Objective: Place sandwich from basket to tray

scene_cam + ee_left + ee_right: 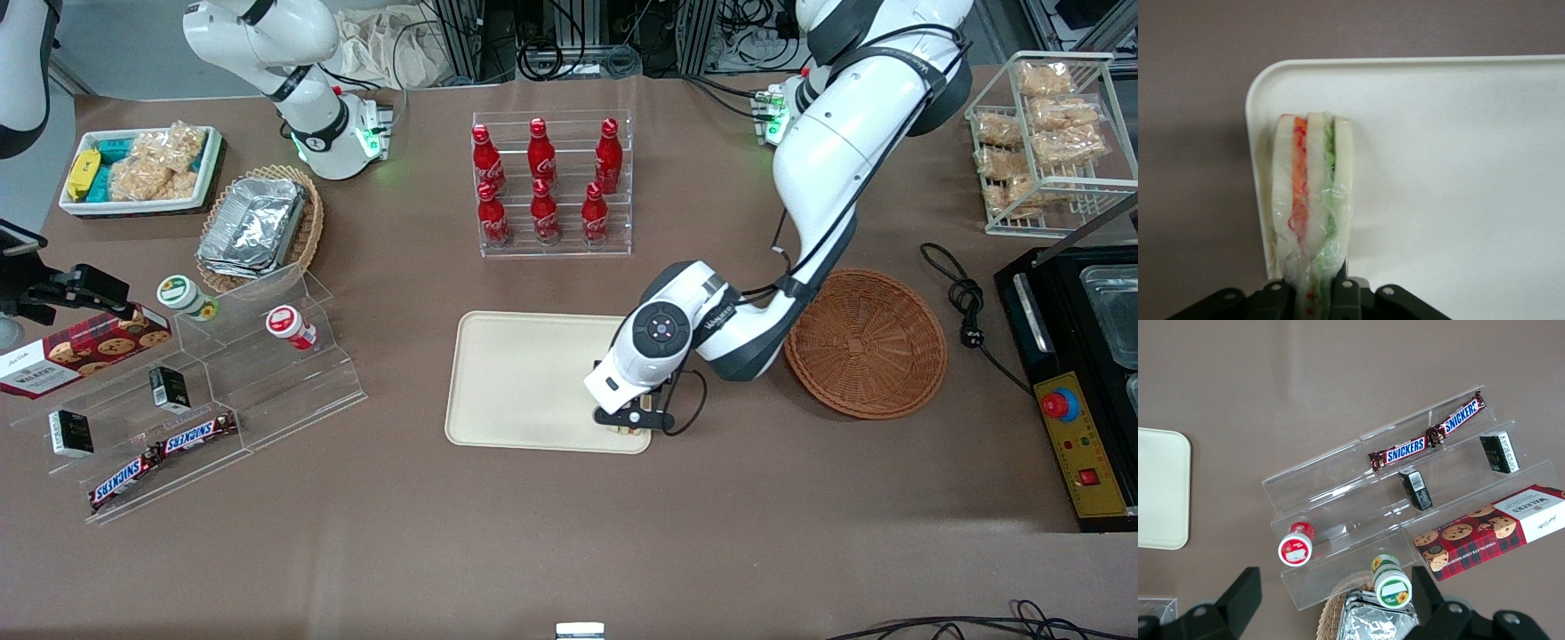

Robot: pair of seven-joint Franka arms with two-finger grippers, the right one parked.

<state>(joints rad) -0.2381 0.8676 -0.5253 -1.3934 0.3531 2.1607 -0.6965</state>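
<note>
My left gripper (633,425) is low over the corner of the cream tray (524,382) that is nearest the front camera and toward the working arm's end. Its fingers are shut on the wrapped sandwich (1313,193), which stands on edge with its orange, red and green filling showing. In the left wrist view the gripper (1313,288) holds the sandwich just inside the tray's rounded corner (1265,87). I cannot tell whether the sandwich touches the tray. In the front view the arm hides most of the sandwich. The reddish-brown basket (867,342) stands beside the tray, toward the working arm's end, with nothing in it.
A rack of red bottles (551,182) stands farther from the camera than the tray. An acrylic stand with snacks (204,391), a tan basket with a foil container (258,227) and a white bin (138,169) lie toward the parked arm's end. A black appliance (1080,373) and a cable (965,298) lie beside the basket.
</note>
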